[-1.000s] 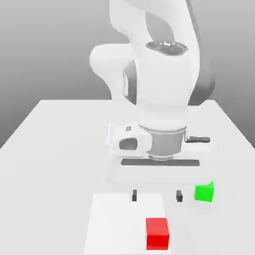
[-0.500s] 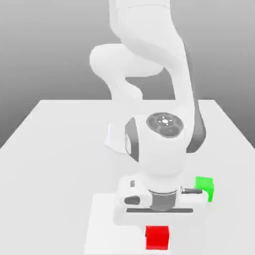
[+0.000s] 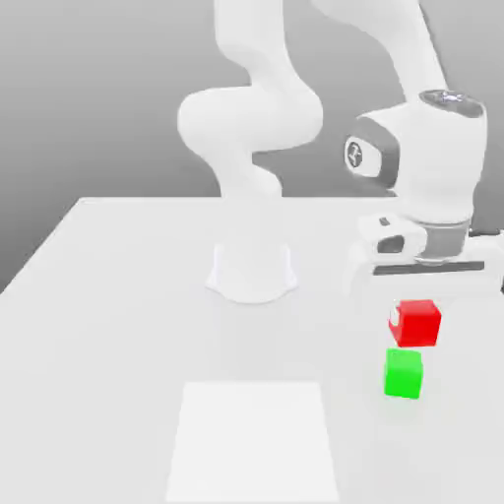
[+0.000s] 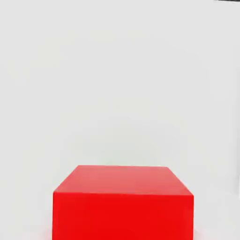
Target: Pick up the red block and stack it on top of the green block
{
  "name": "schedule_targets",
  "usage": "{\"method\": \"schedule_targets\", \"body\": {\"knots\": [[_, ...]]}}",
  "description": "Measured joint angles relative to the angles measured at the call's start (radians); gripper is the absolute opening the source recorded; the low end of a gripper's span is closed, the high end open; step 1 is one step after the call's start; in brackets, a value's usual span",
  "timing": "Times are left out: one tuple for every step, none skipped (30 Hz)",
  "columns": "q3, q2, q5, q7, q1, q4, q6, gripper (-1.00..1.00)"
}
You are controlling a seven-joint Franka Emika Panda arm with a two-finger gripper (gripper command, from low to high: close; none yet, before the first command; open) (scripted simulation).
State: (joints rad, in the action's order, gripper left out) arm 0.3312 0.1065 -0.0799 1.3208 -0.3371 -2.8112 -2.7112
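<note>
Two small cubes, one pale square pad (image 3: 252, 443) and the arm's white base (image 3: 252, 271) share the light surface (image 3: 108, 345). Reading the exterior view as a clock face centred on the green block (image 3: 403, 375), the pad lies flat toward 8 o'clock, well apart from it, and the base stands toward 10 o'clock. The green block rests on the surface.

From the base the arm (image 3: 251, 118) climbs past the picture's 12 o'clock edge, then comes back down on the 2 o'clock side to the wrist (image 3: 438, 157). The hand (image 3: 428, 281) hangs roughly upright, its wide body running between 9 and 3 o'clock and its working end toward 6.

The claw (image 3: 415, 319) is closed on the red block (image 3: 418, 327), gripping it aloft and roughly level. In the exterior view that cube appears near the green one, between 12 and 1 o'clock; whether it is squarely overhead, I cannot tell.
</note>
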Motion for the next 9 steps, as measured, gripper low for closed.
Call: {"method": "schedule_targets", "body": {"knots": [[0.002,-0.026,0.022,0.021,0.003,-0.002,-0.028,-1.00],[0.000,-0.057,0.049,0.042,0.008,-0.003,-0.058,-1.00],[-0.005,-0.090,0.081,0.066,0.007,-0.002,-0.089,-1.00],[-0.013,-0.125,0.115,0.091,0.007,-0.001,-0.121,-1.00],[-0.031,-0.160,0.149,0.115,-0.002,0.000,-0.153,-1.00],[-0.041,-0.186,0.177,0.135,-0.006,0.000,-0.176,1.00],[-0.041,-0.186,0.177,0.135,-0.006,0.000,-0.176,1.00],[-0.041,-0.186,0.177,0.135,-0.006,0.000,-0.176,1.00],[-0.041,-0.186,0.177,0.135,-0.006,0.000,-0.176,1.00]]}}
